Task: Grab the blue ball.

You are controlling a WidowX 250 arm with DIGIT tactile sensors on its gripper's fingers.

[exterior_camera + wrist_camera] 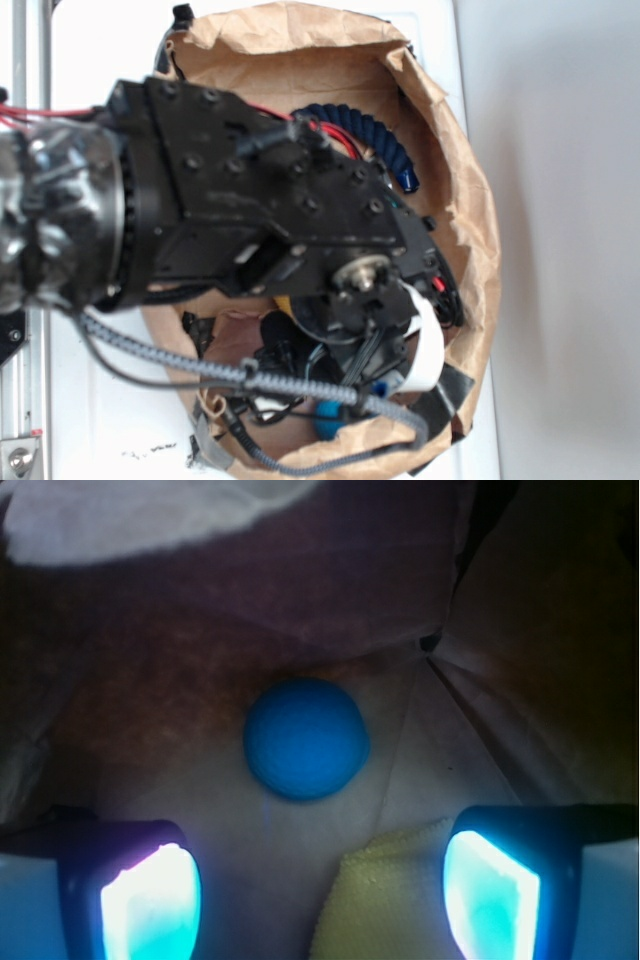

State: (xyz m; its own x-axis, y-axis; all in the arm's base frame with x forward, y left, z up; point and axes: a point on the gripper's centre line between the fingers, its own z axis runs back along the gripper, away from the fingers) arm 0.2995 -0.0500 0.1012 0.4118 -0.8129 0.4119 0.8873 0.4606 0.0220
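paper bag [470,200] holding blue ball [306,738], yellow cloth [390,890], rope [365,125]

White tabletop [90,60] beside a pale grey wall [560,200].

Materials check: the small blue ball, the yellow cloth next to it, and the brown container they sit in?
Small blue ball: probably rubber or foam, with a matte, smooth, unmarked surface.
Yellow cloth: soft woven or terry fabric; nubbly texture shows.
Brown container: kraft paper bag, with a creased, crumpled rim.
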